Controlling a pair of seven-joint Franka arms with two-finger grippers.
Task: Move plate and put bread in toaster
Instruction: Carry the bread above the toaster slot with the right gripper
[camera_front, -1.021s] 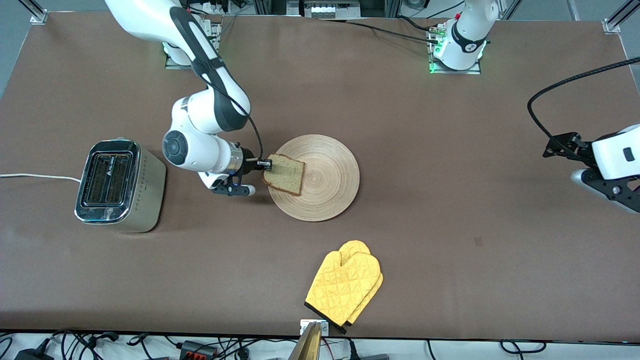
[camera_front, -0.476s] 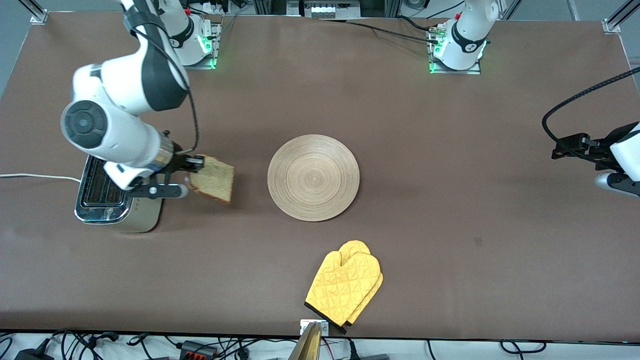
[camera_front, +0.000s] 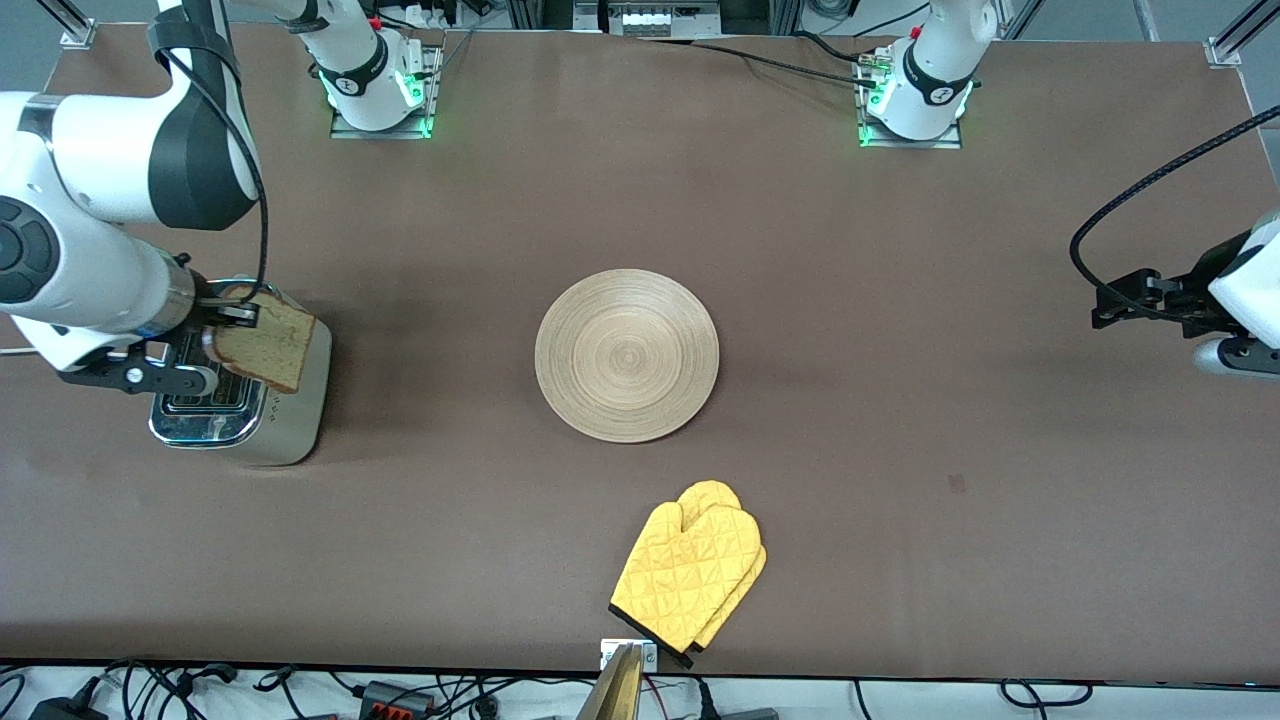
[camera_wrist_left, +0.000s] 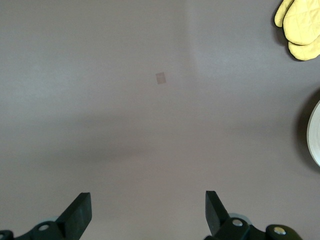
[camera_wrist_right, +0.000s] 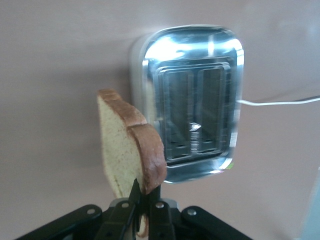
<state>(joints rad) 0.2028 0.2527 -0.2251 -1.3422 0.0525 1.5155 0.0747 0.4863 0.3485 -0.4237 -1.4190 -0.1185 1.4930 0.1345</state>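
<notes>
My right gripper (camera_front: 236, 316) is shut on one edge of the bread (camera_front: 265, 342), a squarish pale brown slice with a dark crust. The slice hangs on edge over the toaster (camera_front: 298, 405), above the side that faces the plate. In the right wrist view the bread (camera_wrist_right: 131, 150) stands upright in the right gripper (camera_wrist_right: 145, 200), beside the two empty slots of the chrome-topped toaster (camera_wrist_right: 192, 100). The round light-wood plate (camera_front: 627, 355) lies bare at the table's middle. My left gripper (camera_front: 1105, 303) waits open over the left arm's end of the table, with nothing between its fingers (camera_wrist_left: 80, 212).
A yellow oven mitt (camera_front: 690, 570) lies near the table's front edge, nearer to the front camera than the plate. The toaster's white cord (camera_wrist_right: 280, 102) runs off from its long side, away from the plate. The left wrist view shows bare brown table, the mitt (camera_wrist_left: 300, 25) and a sliver of plate (camera_wrist_left: 316, 135).
The right arm lifted the bread off the plate and carried it toward its own end of the table, until it hangs over the toaster. The left gripper shifted slightly at the table's end.
</notes>
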